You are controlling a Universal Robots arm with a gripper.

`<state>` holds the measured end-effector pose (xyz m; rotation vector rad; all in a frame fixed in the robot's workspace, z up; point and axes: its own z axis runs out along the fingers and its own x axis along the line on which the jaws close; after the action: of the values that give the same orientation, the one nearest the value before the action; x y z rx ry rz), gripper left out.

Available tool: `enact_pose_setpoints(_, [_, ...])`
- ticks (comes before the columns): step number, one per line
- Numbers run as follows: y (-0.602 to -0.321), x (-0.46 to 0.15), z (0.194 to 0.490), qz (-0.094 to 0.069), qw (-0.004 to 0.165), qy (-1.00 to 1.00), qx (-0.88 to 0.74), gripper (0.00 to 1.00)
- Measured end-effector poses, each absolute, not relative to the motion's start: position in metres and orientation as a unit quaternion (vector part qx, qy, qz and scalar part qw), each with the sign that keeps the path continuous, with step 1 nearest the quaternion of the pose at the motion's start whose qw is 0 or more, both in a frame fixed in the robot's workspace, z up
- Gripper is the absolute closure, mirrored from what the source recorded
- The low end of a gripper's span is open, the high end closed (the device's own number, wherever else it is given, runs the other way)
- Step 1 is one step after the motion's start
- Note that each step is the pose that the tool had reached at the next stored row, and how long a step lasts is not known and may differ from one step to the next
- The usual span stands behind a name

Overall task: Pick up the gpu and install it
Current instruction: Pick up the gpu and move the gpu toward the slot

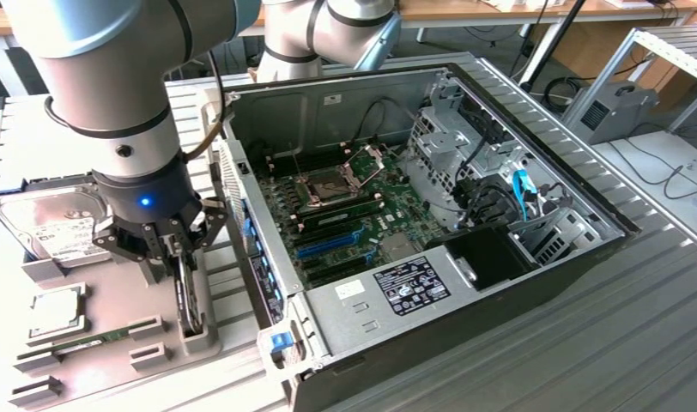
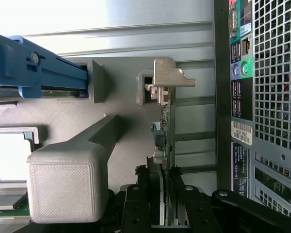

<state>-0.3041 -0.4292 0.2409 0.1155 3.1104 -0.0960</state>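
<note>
The gpu (image 1: 190,296), a thin dark card, stands on its edge in a grey holder (image 1: 202,333) at the exterior view's left, beside the open computer case (image 1: 554,257). My gripper (image 1: 179,257) reaches straight down over the card. In the wrist view the gpu (image 2: 165,121) is edge-on, green board and silver bracket showing. My gripper (image 2: 166,204) has one black finger against each face, shut on the card. The card's lower edge looks to be still in the holder's slot.
Inside the case lies the motherboard with blue slots (image 1: 325,245) and a CPU socket (image 1: 325,184). A silver hard drive (image 1: 51,227), a processor (image 1: 57,313) and a memory stick (image 1: 91,342) sit on the grey fixture. The case's rear panel (image 2: 262,97) is close beside the card.
</note>
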Motion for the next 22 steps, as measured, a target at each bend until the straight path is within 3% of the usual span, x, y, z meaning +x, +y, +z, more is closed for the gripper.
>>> enact_pose_setpoints(22, [-0.4292,-0.3041,0.2499,-0.031,0.014,0.999,0.037,0.71])
